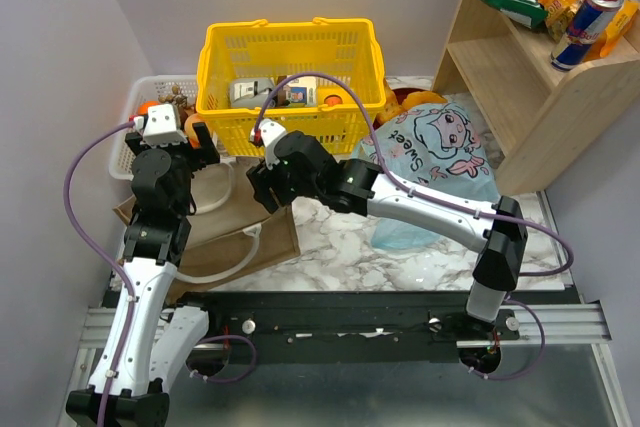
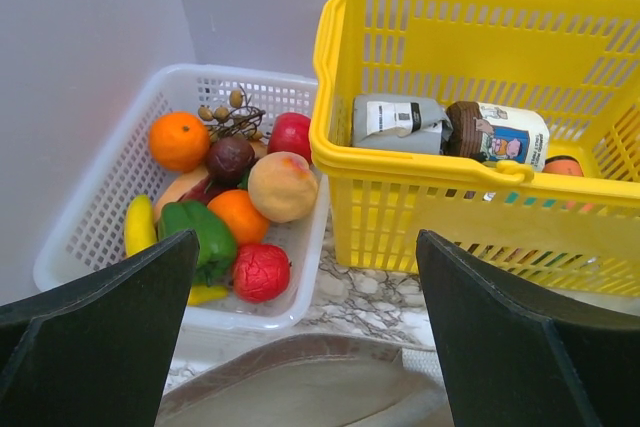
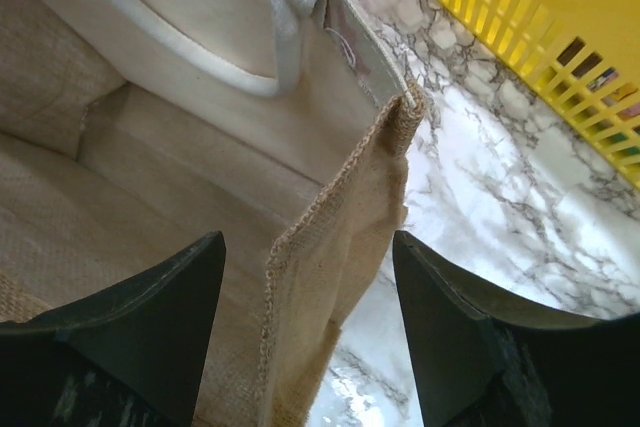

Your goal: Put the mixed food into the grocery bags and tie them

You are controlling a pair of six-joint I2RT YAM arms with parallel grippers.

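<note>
Black fingers of my right gripper (image 3: 307,247) stand apart astride the upright rim of the tan bag (image 3: 150,147), holding nothing; its weave looks soft and floppy, so I judge the stitched corner just ahead the firmest hold. My left gripper (image 2: 305,242) hangs wide open and empty, the fruit (image 2: 283,185), round and likely to roll, in a white basket (image 2: 100,197) ahead-left. Room is tight: the yellow basket (image 2: 450,207) crowds both hands ahead-right.

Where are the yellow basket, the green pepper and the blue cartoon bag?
yellow basket (image 1: 290,52): top camera view, on its back wall.
green pepper (image 2: 200,235): left wrist view, on its shiny middle.
blue cartoon bag (image 1: 440,142): top camera view, on the printed face.
</note>
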